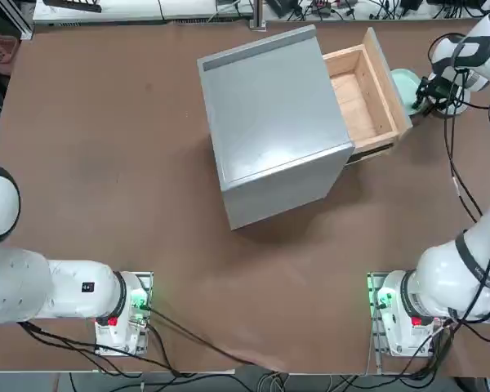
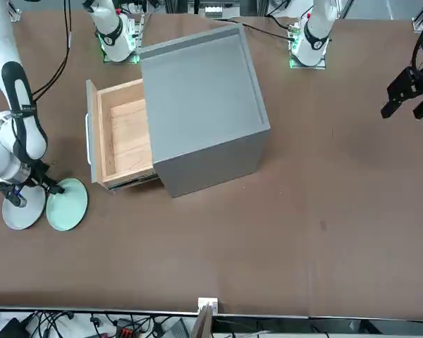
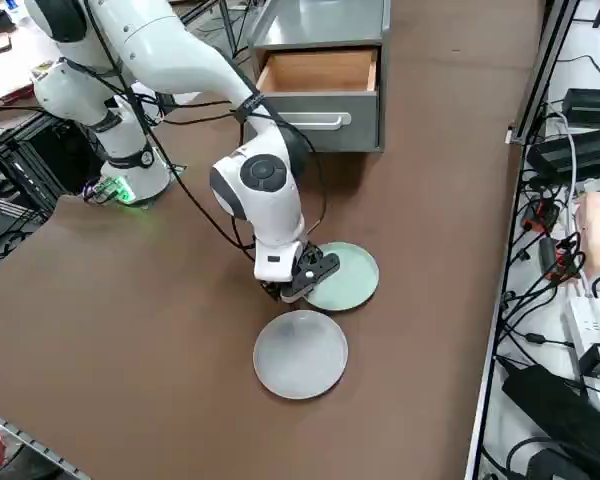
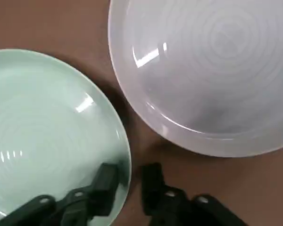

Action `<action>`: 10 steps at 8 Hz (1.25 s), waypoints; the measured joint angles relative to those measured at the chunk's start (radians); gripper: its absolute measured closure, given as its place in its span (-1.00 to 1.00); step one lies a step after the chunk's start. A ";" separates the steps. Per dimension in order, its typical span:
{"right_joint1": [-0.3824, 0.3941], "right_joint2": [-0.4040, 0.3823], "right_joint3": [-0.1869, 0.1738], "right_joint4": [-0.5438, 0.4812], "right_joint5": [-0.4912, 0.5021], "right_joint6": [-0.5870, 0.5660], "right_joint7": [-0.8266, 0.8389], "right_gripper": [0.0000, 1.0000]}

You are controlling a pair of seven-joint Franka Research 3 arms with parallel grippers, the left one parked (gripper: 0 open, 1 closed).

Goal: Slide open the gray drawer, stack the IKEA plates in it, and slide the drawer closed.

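Top view: the gray drawer [image 1: 366,96] stands pulled out of the cabinet [image 1: 273,122], its wooden interior bare, with the mint plate [image 1: 403,83] just beyond its front panel. Right side view: the right gripper [image 3: 302,281] sits low at the mint plate's rim, the white-gray plate [image 3: 300,353] just beside. Right wrist view: the fingers [image 4: 105,182] stand narrowly parted, straddling the mint plate's edge, one over the plate and one outside.

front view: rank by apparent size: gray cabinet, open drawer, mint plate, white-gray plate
1. Gray cabinet, largest.
2. Gray drawer, pulled out, empty.
3. Mint plate and white-gray plate: look alike; the right gripper, straddling the mint plate's rim, covers part of the white-gray one, so unranked.
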 joint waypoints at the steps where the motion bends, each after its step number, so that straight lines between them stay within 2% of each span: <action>1: 0.001 -0.001 0.000 0.006 0.000 0.001 0.005 0.93; 2: 0.001 -0.009 0.000 0.011 0.000 0.001 0.008 1.00; 4: 0.000 -0.045 0.000 0.019 0.000 -0.030 0.007 1.00; 6: 0.001 -0.143 0.000 0.074 0.000 -0.193 0.006 1.00; 8: 0.000 -0.278 0.000 0.129 0.004 -0.348 0.004 1.00; 10: -0.001 -0.387 -0.001 0.182 0.052 -0.500 0.004 1.00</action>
